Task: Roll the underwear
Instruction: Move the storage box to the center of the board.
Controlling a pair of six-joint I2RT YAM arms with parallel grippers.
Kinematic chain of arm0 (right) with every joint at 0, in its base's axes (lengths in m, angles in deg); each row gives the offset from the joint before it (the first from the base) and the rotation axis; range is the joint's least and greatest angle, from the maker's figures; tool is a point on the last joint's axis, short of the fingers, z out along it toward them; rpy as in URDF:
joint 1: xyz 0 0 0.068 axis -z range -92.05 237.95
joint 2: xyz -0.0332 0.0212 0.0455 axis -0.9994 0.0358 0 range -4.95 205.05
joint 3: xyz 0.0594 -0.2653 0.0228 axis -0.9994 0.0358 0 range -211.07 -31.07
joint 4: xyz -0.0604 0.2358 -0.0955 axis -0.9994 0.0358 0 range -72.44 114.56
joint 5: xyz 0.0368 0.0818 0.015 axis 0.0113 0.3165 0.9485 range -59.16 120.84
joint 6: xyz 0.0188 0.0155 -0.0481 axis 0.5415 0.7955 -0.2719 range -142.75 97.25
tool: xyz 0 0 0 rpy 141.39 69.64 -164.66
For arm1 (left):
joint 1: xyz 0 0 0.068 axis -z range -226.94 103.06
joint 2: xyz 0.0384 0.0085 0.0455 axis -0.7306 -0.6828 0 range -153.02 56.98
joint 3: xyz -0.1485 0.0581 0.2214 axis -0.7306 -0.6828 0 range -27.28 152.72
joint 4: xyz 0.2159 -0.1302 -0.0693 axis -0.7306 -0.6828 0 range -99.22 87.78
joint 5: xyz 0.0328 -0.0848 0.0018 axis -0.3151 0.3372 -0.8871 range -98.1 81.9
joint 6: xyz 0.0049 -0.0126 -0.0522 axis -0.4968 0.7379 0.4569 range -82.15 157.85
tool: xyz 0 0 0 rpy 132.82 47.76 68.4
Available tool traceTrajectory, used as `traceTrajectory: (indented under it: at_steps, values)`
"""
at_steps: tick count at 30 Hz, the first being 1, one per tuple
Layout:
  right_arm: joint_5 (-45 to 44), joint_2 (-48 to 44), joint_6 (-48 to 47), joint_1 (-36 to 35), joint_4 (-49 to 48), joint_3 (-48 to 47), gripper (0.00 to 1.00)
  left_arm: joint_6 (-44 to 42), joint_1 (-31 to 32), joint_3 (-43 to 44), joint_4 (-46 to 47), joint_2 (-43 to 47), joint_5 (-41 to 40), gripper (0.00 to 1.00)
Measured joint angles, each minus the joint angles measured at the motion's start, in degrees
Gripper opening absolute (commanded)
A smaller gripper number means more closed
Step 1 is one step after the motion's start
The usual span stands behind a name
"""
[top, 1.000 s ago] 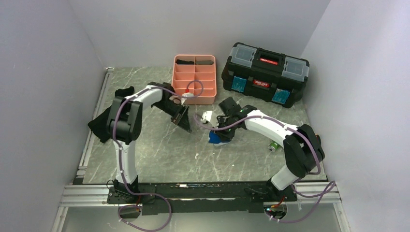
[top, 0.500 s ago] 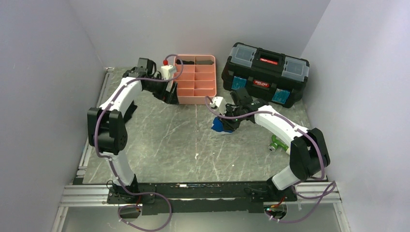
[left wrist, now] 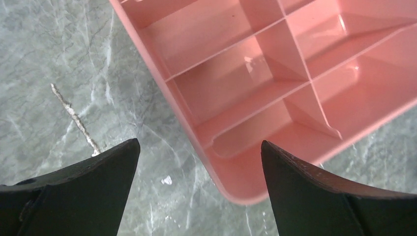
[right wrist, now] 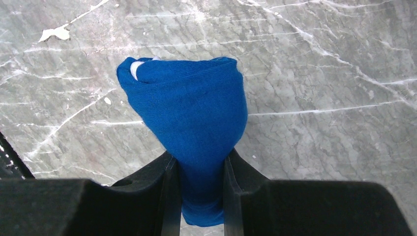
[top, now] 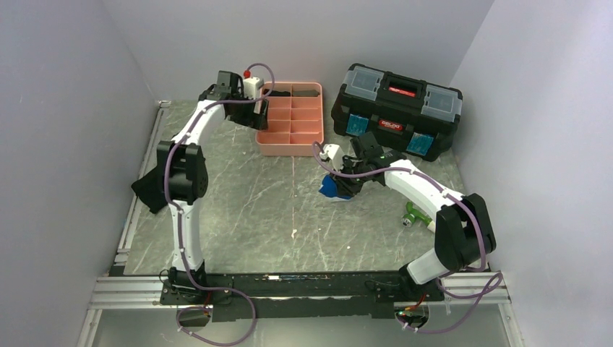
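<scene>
The underwear is a rolled bright-blue bundle with a bit of white at one end. My right gripper is shut on it and holds it over the marble floor; in the top view the underwear is mid-table, right of centre, at the right gripper. My left gripper is open and empty, hovering over the near left corner of the pink tray. In the top view the left gripper is at the left side of the pink tray.
A black toolbox stands at the back right. A black cloth lies at the left edge behind the left arm. A green object lies at the right. The tray's near compartments are empty; dark items sit in its far compartments.
My left arm swung from mid-table back to the tray's left side. My right gripper carried the blue bundle a little up and right.
</scene>
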Motion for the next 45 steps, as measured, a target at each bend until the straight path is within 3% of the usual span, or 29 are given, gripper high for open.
traceTrajectory:
  at_steps: [10, 13, 29, 45]
  values:
    - [0.6, -0.3, 0.3, 0.8, -0.5, 0.7, 0.0, 2.2, 0.0, 2.6, 0.0, -6.1, -0.6, 0.68]
    - [0.8, -0.3, 0.3, 0.9, -0.5, 0.8, 0.0, 2.4, 0.0, 3.1, -0.1, -6.6, -0.4, 0.47]
    - [1.2, -0.3, 0.2, 1.0, -0.5, 1.0, 0.0, 3.7, -0.1, 5.6, 0.4, -9.4, 2.3, 0.32]
    - [1.0, -1.5, 0.8, 1.0, -0.4, 0.9, 0.0, -0.2, -0.3, -18.8, 4.6, 6.0, 2.5, 0.28]
